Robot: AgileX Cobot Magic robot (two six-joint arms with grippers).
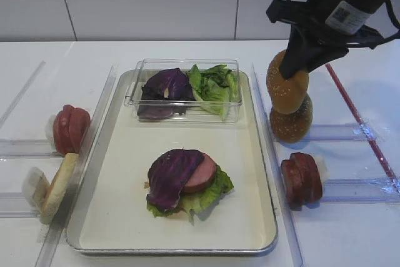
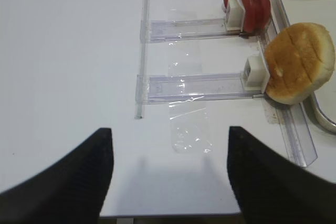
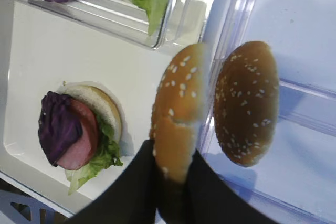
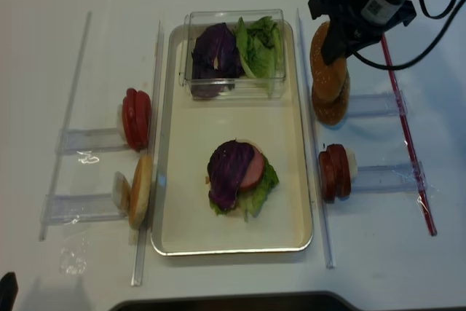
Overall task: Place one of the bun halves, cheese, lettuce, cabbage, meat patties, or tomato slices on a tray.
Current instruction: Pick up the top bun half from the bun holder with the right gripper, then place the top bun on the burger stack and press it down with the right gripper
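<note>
Right hand point(image 3: 173, 182) sits closest to the wrist cam, black fingers pinched on the lower edge of a sesame bun top point(image 3: 178, 119), holding it on edge, lifted clear of its rack. Its twin bun point(image 3: 245, 108) stands just beside it in the clear rail holder, darker brown, same seeded dome.

Progress, my read: stack on the tray point(image 1: 125, 217) already has a pale bun base, lettuce point(image 1: 209, 195), a pinkish-red disc point(image 1: 201, 173) that I take for a meat slice, and a cabbage leaf point(image 1: 172, 176) on top. Bun top is picked but not placed; it hangs outside the tray's right rim, near the clear plastic box point(image 1: 187, 89). Left: carry it over the stack, set it down, release.

Left hand point(image 2: 168, 177): jaws wide, nothing between them, hovering over bare counter point(image 2: 68, 51) near the left racks.

Materials:
- tray: brushed metal rim, cream inside, rounded corners
- box: clear rigid plastic, holds purple cabbage and ruffled green lettuce
- racks: clear acrylic rails taped down
- tomato slices point(image 1: 69, 129): bright red discs, stood on edge, left of the tray
- meat patties point(image 1: 301, 179): darker brown-red discs, right of the tray
- pale seedless bun half point(image 1: 56, 186): matte, flat, leaning in the front-left rack
</note>
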